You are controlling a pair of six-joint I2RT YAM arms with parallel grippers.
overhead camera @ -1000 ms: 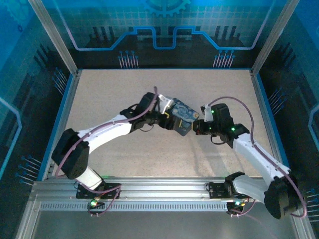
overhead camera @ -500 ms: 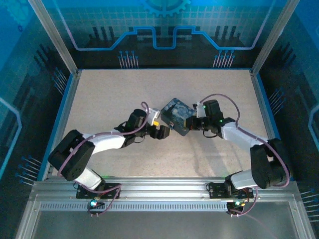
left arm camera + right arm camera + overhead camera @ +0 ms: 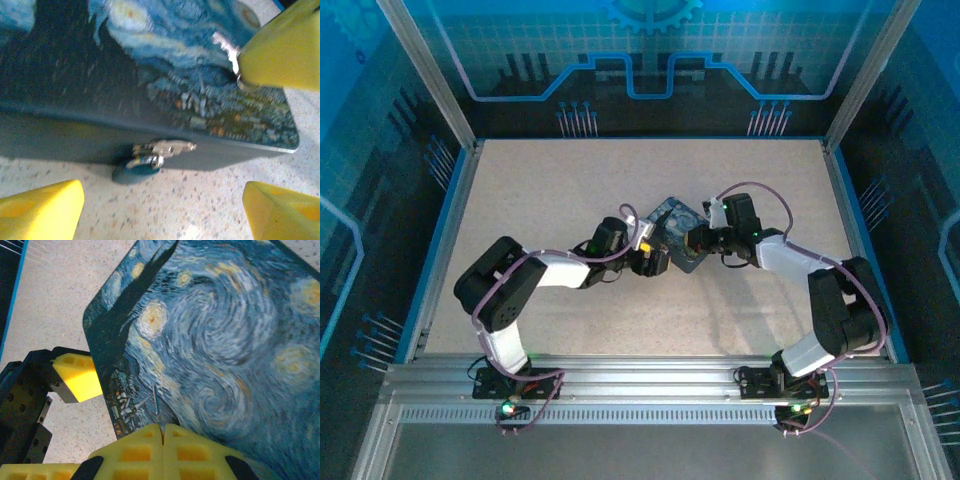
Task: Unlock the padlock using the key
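Unlocking is not yet begun: the padlock [image 3: 137, 170] hangs at the tin's [image 3: 150, 60] front wall, between the left gripper's [image 3: 162, 195] wide jaws, while the right gripper [image 3: 162, 432], jaws pinched on the key [image 3: 155, 402], is above the tin's lid.

Lab test cell: aluminium frame [image 3: 640, 385], blue panels [image 3: 650, 50].

Beige speckled tabletop [image 3: 540, 200]; blue-lit circuit-pattern walls [image 3: 650, 50]; aluminium rail [image 3: 650, 385] at near edge.
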